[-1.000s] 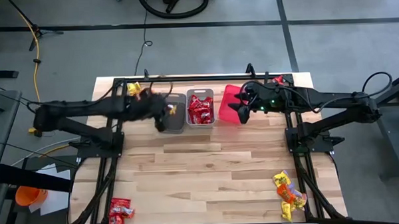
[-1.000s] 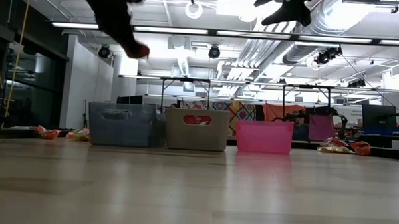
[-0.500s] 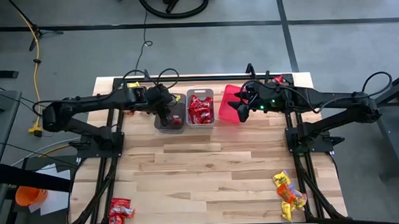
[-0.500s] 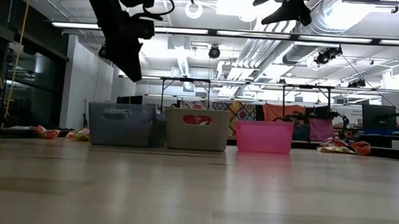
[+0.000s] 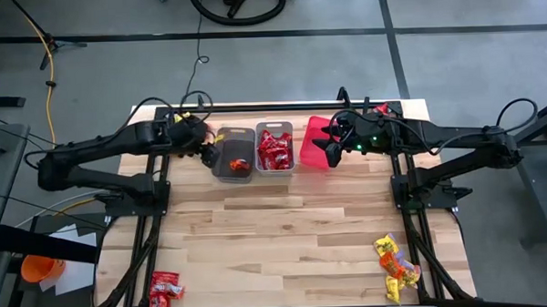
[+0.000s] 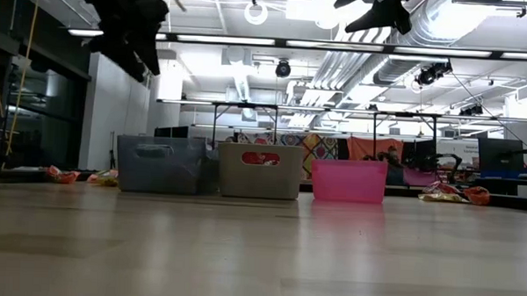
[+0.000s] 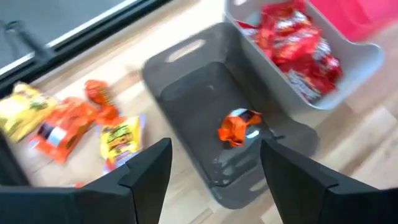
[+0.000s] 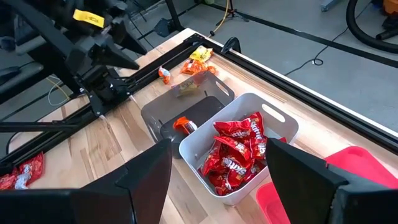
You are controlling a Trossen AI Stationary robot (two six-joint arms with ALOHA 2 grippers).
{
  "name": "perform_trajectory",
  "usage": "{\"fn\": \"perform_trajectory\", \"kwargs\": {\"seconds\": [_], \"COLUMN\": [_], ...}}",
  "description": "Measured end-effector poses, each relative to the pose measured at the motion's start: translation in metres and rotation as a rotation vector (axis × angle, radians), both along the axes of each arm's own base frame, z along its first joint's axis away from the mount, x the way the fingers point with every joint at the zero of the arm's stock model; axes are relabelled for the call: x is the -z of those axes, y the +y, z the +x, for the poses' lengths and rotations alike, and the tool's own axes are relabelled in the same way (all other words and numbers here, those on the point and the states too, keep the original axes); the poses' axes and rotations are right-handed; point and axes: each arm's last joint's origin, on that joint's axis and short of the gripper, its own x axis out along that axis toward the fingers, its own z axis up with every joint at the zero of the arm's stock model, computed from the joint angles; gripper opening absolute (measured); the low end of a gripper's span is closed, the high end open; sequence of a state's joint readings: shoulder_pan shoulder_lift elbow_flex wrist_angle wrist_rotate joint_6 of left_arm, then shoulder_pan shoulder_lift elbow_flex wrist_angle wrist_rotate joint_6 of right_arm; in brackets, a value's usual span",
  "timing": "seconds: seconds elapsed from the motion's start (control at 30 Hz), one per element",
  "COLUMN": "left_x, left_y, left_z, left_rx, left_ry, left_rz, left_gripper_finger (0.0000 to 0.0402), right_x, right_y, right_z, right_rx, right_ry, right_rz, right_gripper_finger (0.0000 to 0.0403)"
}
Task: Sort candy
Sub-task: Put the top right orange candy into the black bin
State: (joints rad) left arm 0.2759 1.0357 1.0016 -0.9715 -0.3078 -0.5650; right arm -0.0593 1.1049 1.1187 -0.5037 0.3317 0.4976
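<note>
Three bins stand in a row at the table's far side: grey point(image 5: 234, 155), light point(image 5: 275, 148) and pink point(image 5: 315, 139). One orange candy point(image 7: 239, 126) lies on the grey bin's floor. Red candy point(image 8: 236, 152) fills the light bin. My left gripper point(image 7: 214, 180) hangs open above the table, just left of the grey bin point(image 7: 211, 112), with nothing between its fingers. My right gripper point(image 8: 221, 186) hangs open over the pink bin point(image 8: 323, 180), also empty. In the low view both grippers show high above the bins: left gripper point(image 6: 127, 25), right gripper point(image 6: 374, 7).
Loose candy lies on the table in four heaps: yellow and orange candy point(image 7: 62, 121) beside the grey bin at the far left, red candy point(image 5: 164, 287) at the near left corner, yellow and orange candy point(image 5: 396, 268) at the near right, more candy at the far right. The table's middle point(image 5: 285, 226) is bare wood.
My left gripper, which carried an orange candy over the grey bin, has let it go. The candy has fallen and now lies on the bin's floor. The gripper has then drawn back toward the table's left edge. My right arm has kept still.
</note>
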Motion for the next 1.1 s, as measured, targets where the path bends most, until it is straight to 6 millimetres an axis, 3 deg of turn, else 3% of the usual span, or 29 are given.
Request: {"fn": "perform_trajectory", "kwargs": {"seconds": [0.2,0.5,0.67,0.87,1.1], "left_x": [0.008,0.012,0.007,-0.008,-0.025], "left_y": [-0.002,-0.002,-0.003,-0.012,-0.030], "left_z": [-0.009,-0.001,0.007,0.020,0.026], "left_rx": [-0.065,-0.039,0.053,0.206,0.391], "left_ry": [-0.018,-0.106,-0.188,-0.349,-0.518], "left_rz": [-0.018,-0.056,-0.060,0.013,0.034], "left_gripper_finger": [0.0230,0.0230,0.0230,0.0230,0.0230], "right_x": [0.000,0.001,0.009,0.037,0.082], "right_y": [0.000,0.000,-0.006,-0.037,-0.099], "right_z": [0.000,0.000,-0.014,-0.032,-0.046], "right_rx": [-0.002,0.000,0.209,0.513,0.745], "right_ry": [0.001,0.010,0.077,0.262,0.467], "right_rz": [-0.003,-0.007,0.073,0.248,0.405], "right_gripper_finger": [0.0254,0.0254,0.0254,0.0254,0.0254]}}
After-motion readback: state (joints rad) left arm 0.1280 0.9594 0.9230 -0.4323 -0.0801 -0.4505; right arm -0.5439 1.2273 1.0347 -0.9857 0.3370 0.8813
